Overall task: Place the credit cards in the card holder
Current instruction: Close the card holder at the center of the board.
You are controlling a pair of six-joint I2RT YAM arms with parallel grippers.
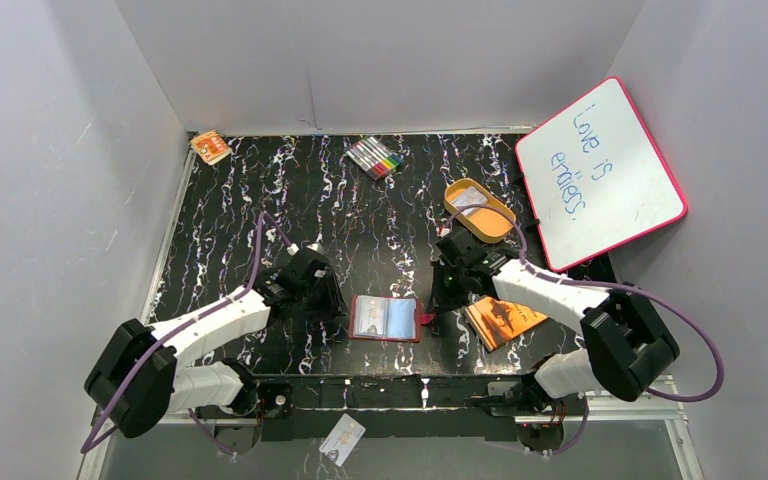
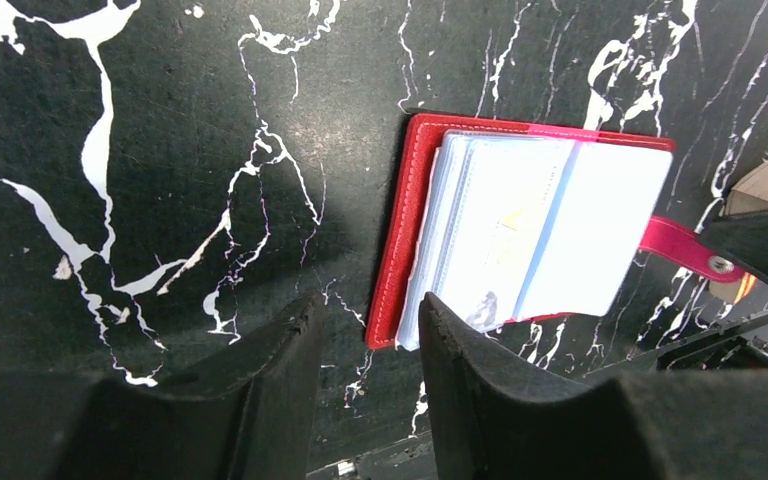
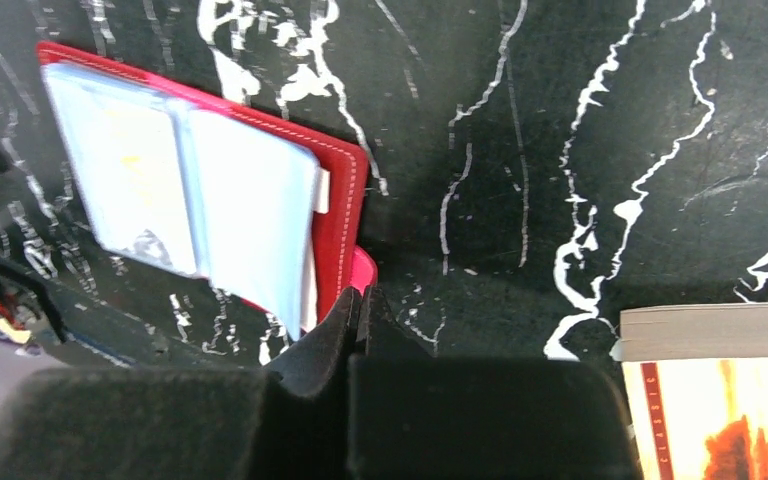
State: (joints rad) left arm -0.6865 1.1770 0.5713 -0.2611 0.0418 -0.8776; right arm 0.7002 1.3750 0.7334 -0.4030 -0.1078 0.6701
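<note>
Card holder [image 1: 385, 318] open flat on bench [image 1: 380, 220], near front edge. Left gripper [image 2: 368, 320] spread, empty, just beside its left edge. Right gripper [image 3: 360, 300] pressed together at snap tab [image 2: 685, 248]; whether pinching tab, unclear. One card [image 1: 342, 438] lies off bench, front

We see a black desk [image 1: 250, 200] with white squiggly lines all over it, and plain pale grey walls [image 1: 380, 50] stand close around it at the back and on both sides.

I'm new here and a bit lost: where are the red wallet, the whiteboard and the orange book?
red wallet [image 2: 407, 230]: left wrist view, red cover edge.
whiteboard [image 1: 600, 170]: top view, written face.
orange book [image 1: 505, 322]: top view, front cover.
</note>
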